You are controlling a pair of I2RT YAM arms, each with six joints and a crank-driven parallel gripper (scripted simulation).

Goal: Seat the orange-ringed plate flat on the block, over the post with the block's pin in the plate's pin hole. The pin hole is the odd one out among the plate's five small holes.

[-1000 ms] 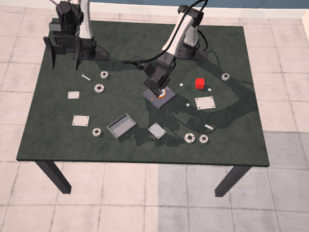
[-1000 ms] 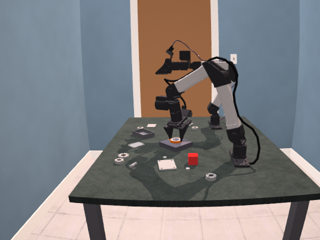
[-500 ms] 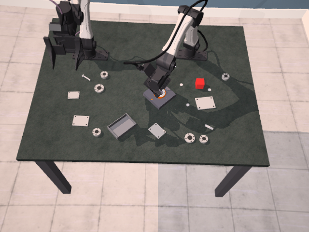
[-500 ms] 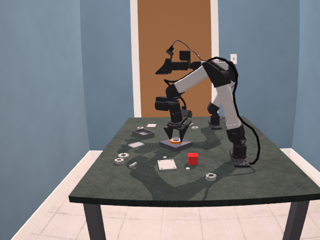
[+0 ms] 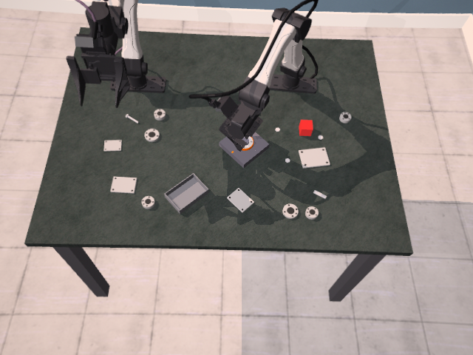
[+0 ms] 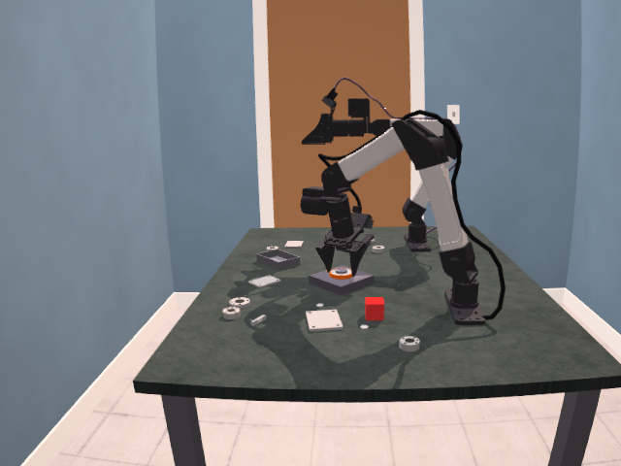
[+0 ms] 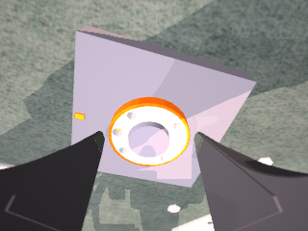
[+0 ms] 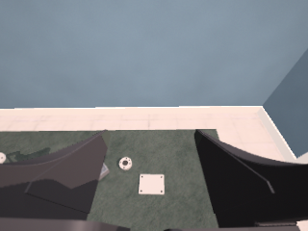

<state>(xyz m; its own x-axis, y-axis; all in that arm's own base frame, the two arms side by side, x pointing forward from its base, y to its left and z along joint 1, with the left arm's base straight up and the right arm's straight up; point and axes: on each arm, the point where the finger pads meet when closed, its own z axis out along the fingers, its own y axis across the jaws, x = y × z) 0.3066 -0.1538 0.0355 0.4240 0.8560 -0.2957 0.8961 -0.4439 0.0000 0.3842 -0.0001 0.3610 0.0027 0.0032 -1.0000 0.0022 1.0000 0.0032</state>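
While the left claw (image 5: 244, 144) (image 6: 342, 273) (image 7: 149, 134) gapes, its fingertips flank the plate (image 5: 250, 144) (image 6: 341, 276) (image 7: 179, 140).
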